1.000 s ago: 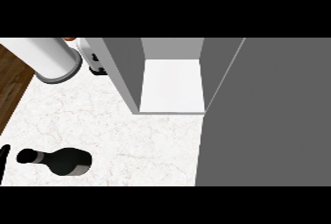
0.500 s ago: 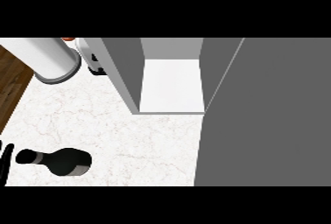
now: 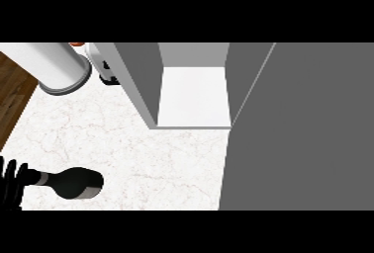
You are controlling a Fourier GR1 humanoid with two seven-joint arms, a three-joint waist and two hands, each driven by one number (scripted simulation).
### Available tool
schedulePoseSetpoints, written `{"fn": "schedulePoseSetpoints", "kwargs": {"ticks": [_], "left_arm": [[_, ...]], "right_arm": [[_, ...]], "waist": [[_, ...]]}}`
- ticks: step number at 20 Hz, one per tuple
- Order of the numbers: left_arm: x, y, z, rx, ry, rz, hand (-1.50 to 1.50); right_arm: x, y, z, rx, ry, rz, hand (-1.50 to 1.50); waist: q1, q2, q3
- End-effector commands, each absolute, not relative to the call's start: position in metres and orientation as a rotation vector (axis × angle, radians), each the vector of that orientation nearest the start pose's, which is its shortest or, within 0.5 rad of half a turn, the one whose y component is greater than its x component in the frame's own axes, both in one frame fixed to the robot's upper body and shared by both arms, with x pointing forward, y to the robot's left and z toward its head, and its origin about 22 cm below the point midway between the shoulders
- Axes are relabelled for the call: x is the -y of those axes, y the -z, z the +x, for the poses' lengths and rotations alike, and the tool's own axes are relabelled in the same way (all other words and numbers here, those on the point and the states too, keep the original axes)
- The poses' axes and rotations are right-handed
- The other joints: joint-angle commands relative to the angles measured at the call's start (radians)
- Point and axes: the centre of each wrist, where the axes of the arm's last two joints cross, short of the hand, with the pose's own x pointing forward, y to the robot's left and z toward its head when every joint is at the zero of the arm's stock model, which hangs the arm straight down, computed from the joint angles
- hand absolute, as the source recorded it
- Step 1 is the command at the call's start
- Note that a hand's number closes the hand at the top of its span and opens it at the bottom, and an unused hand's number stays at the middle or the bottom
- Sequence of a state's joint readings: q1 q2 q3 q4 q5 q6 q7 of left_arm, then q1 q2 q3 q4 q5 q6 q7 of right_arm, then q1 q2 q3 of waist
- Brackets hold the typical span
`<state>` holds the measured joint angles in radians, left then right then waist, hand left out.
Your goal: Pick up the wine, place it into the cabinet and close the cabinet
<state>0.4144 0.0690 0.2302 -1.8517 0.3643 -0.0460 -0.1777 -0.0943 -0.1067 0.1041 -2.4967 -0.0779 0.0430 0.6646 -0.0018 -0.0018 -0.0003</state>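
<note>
The cabinet (image 3: 191, 94) takes up the upper middle of the head view, standing on the bench (image 3: 124, 148) with its mouth toward the robot and its white floor bare. Its door (image 3: 300, 128) is swung wide open and fills the whole right side as a grey slab. At the upper left stands a white cylinder (image 3: 51, 64) with a grey base, and a small black-and-white item sits between it and the cabinet, too hidden to name.

The wine (image 3: 70, 182) lies at the lower left of the bench, well apart from the cabinet and down-left of its mouth. It appears as a dark bottle seen steeply from above, the neck running left and the broad body to the right, so its long axis in the view runs roughly left to right.

The left hand (image 3: 10, 184) shows only at the left edge, black fingers (image 3: 9, 170) pointing up and fairly straight, just at the neck end of the wine. They may touch the neck, but they do not seem curled round it; I judge nothing is held. The right hand is not in view, so the left is clearly the nearer.

The coming move turns on this: the wine lies directly right of the fingers, neck first, so the grasp likely meets the neck or must reach on to the body.
</note>
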Motion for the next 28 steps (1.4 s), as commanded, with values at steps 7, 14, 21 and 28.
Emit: {"fn": "schedulePoseSetpoints", "kwargs": {"ticks": [7,14,21,28], "left_arm": [[-0.328,0.036,0.14,1.685,-0.396,0.1,-1.5],[-0.332,0.047,0.152,1.681,-0.401,0.099,-1.5],[-0.318,0.067,0.141,1.669,-0.397,0.09,-1.5],[-0.349,0.082,0.149,1.679,-0.389,0.098,-1.5]], "right_arm": [[0.212,-0.221,0.11,1.929,-0.247,0.219,-1.5],[0.215,-0.209,0.114,1.95,-0.229,0.216,-1.5],[0.21,-0.225,0.105,1.948,-0.249,0.207,-1.5],[0.215,-0.216,0.105,1.939,-0.251,0.211,-1.5]], "waist": [[-0.003,0.0,0.0],[-0.003,0.0,0.0],[-0.001,-0.001,0.0],[-0.006,0.0,0.0]]}}
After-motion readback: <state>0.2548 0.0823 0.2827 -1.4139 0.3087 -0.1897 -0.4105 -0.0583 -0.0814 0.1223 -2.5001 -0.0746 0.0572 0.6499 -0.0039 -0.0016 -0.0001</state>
